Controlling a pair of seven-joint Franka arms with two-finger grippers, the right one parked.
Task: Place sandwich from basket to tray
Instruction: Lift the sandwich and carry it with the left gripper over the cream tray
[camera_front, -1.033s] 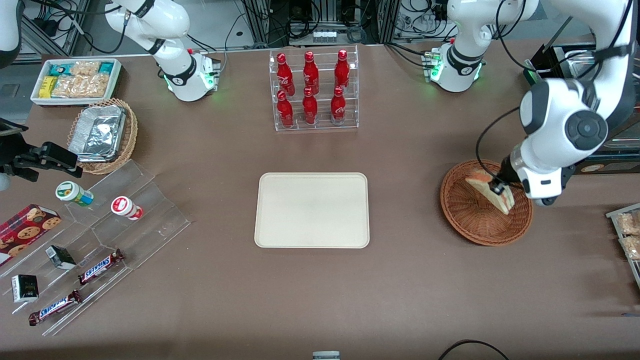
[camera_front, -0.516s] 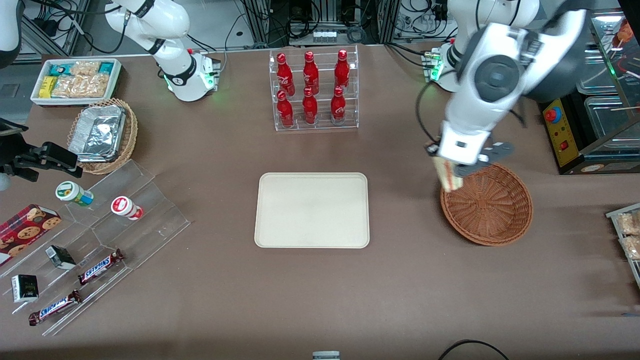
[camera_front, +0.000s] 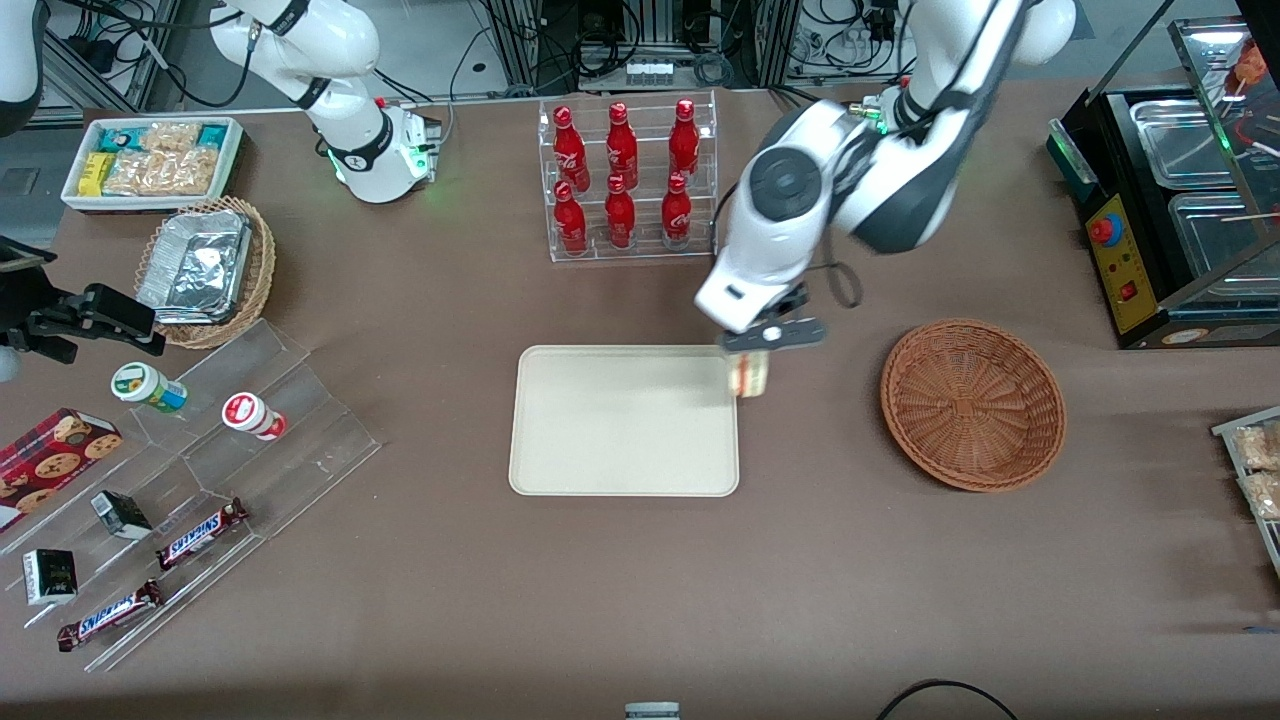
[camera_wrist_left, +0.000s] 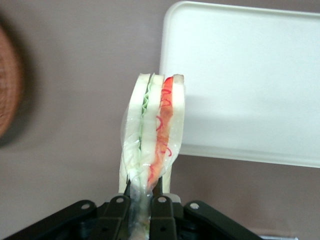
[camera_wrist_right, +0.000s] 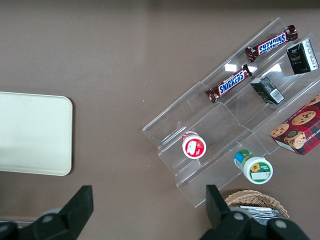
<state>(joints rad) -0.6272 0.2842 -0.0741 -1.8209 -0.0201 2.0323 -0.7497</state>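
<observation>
Gripper (camera_front: 752, 352) pinches the sandwich (camera_front: 750, 374), fingers (camera_wrist_left: 159, 206) closed on one end; the wedge hangs in the air at the tray (camera_front: 623, 420) corner, between tray and empty basket (camera_front: 972, 404).

Brown table (camera_front: 900, 600), perhaps cable-cluttered backdrop.

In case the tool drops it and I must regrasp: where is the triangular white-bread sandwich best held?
As now: the tool comes from above, shut across the two flat bread faces of the triangular white-bread sandwich at one end, filling layers running between the fingers. The flat faces suit parallel fingers; it hangs over the cream rectangular tray's edge.
</observation>
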